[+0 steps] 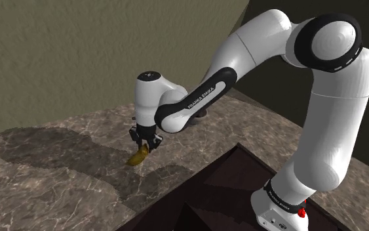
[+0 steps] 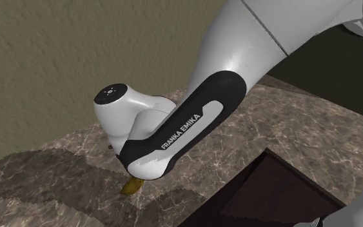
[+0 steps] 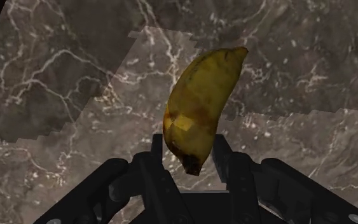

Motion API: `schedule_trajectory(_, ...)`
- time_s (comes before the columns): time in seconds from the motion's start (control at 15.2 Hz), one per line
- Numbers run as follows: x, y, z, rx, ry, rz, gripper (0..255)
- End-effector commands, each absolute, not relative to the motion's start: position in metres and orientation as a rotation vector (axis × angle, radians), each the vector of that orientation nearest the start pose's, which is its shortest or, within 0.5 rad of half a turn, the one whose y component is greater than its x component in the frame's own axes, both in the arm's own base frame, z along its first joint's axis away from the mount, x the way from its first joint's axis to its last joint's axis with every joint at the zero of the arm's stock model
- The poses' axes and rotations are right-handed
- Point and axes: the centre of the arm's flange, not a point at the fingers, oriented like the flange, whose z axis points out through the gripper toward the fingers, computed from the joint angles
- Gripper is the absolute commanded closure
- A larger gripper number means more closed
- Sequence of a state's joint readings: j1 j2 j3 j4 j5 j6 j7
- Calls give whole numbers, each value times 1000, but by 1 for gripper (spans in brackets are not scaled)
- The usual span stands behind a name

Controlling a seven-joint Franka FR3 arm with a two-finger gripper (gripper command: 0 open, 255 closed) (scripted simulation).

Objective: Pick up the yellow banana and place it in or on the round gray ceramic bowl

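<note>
Shoulder view. The arm (image 1: 307, 98) reaches up from the dark stand (image 1: 235, 180) and bends down toward this view's left, over a brown marble counter (image 1: 52, 177) veined in white. The gripper (image 1: 143, 143) points down at the counter. A yellow banana (image 1: 137, 157) sticks out beneath it, tilted, its lower tip close to the marble. I cannot tell from here whether that tip touches. An olive wall (image 1: 78, 46) stands behind the counter.

Second exterior view. I am close in on the forearm, with the FRANKA EMIKA lettering (image 2: 181, 131) readable on the dark joint cover. The wrist hides the hand. The end of the banana (image 2: 131, 186) pokes out under the wrist, just above or on the counter (image 2: 51, 187). A corner of the stand (image 2: 270, 193) shows at this view's lower right.

Wrist view. The banana (image 3: 199, 95) is yellow with brown blotches and a dark near end. It runs away from the gripper (image 3: 190, 151) toward the marble (image 3: 63, 76). The two black fingers (image 3: 223, 156) stand on either side of its near end and press against it. I read them as clamped on the fruit.
</note>
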State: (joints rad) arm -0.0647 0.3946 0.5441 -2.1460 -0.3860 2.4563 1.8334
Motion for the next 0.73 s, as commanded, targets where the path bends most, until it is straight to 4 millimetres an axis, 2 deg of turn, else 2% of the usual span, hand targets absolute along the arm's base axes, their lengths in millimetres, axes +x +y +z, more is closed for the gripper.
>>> schedule_trajectory(0.0, 504, 262, 250, -2706, 1631, -57, 255)
schedule_trajectory(0.59, 504, 262, 298, -2706, 1631, -57, 255)
schedule_trajectory(0.66, 503, 262, 292, -2706, 1631, -57, 255)
